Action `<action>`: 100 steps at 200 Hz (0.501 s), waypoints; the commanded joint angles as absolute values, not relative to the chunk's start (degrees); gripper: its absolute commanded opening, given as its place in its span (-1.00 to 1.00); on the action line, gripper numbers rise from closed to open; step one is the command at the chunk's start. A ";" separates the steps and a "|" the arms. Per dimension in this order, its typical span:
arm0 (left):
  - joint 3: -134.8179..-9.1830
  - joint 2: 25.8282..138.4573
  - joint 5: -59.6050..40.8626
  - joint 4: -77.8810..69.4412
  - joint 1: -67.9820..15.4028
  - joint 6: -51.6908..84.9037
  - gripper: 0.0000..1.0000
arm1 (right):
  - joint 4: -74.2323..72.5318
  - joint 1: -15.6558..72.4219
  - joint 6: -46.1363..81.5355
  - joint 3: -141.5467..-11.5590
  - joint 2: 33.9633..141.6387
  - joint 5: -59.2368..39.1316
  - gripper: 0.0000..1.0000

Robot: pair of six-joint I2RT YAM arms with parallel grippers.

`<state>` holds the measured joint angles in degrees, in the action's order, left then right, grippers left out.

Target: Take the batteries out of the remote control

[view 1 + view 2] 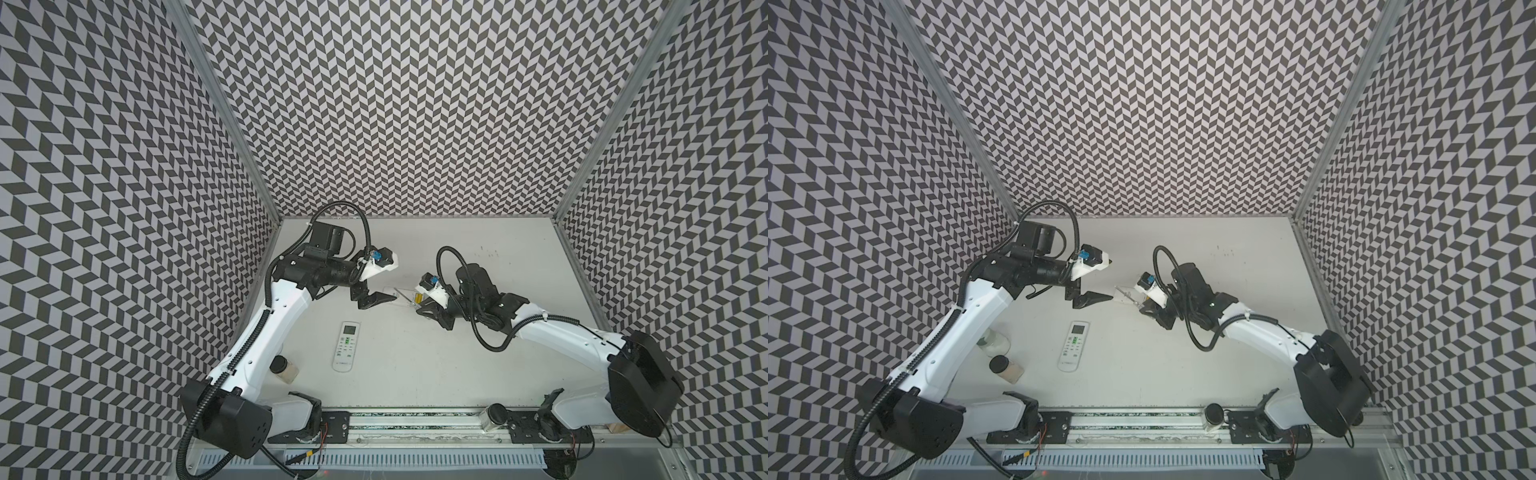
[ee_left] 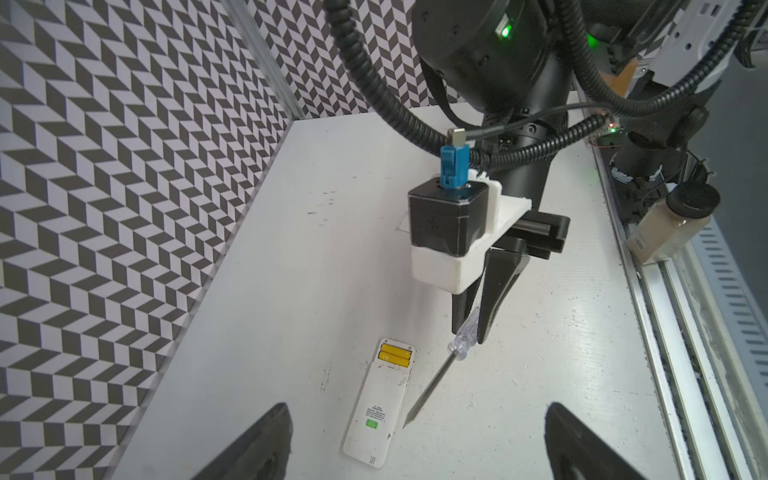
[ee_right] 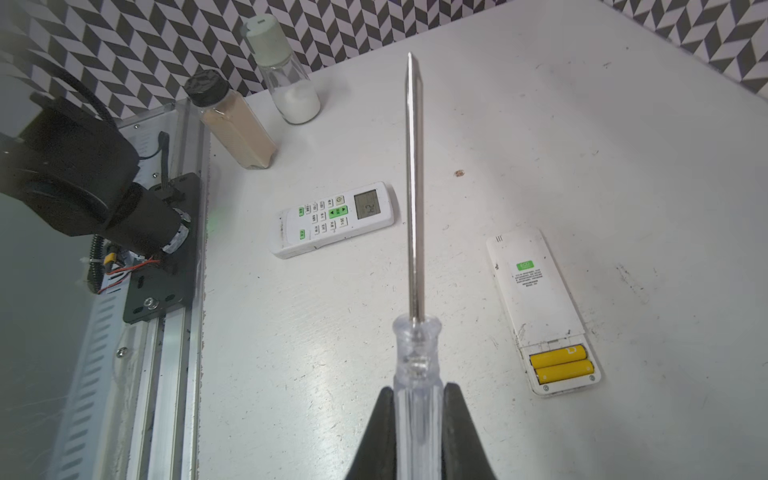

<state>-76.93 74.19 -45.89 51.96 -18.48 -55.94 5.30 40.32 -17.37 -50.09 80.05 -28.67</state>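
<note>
A white remote control [image 3: 536, 299] lies face down on the table between the two grippers, with its back cover off. Two yellow batteries [image 3: 561, 363] sit side by side in its open compartment, also seen as yellow batteries [image 2: 396, 353] in the left wrist view. My right gripper [image 3: 417, 399] is shut on the clear handle of a long screwdriver [image 3: 413, 187]. The shaft hangs above the table beside the remote, its tip pointing away from the compartment. My left gripper [image 2: 419, 453] is open and empty, just short of the remote's far end [image 2: 370, 453]. In a top view the left gripper [image 1: 384, 300] faces the right gripper [image 1: 419, 307].
A second white remote [image 1: 347, 347] lies face up nearer the front. A brown spice bottle with a black cap [image 1: 284, 369] and a clear bottle of white powder [image 3: 286, 83] stand by the left arm. Another bottle [image 1: 494, 415] stands on the front rail. Patterned walls enclose three sides.
</note>
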 commanded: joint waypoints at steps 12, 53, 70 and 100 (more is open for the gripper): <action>-79.92 75.13 -48.01 60.48 -20.63 -63.94 0.85 | -3.80 40.25 -19.53 -49.39 77.66 -31.18 -1.00; -80.72 75.62 -44.01 60.82 -21.77 -65.27 0.47 | -2.56 40.26 -22.41 -51.23 79.15 -32.77 -1.00; -81.01 75.62 -41.86 61.14 -21.88 -65.28 0.44 | -1.28 40.25 -22.62 -52.84 79.28 -33.61 -1.00; -79.81 75.55 -40.15 61.07 -22.15 -66.27 0.39 | -4.18 40.33 -22.04 -51.69 78.42 -37.50 -0.99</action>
<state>-79.09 75.37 -41.89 58.87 -21.69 -64.05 0.45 40.32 -20.99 -51.11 79.09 -33.17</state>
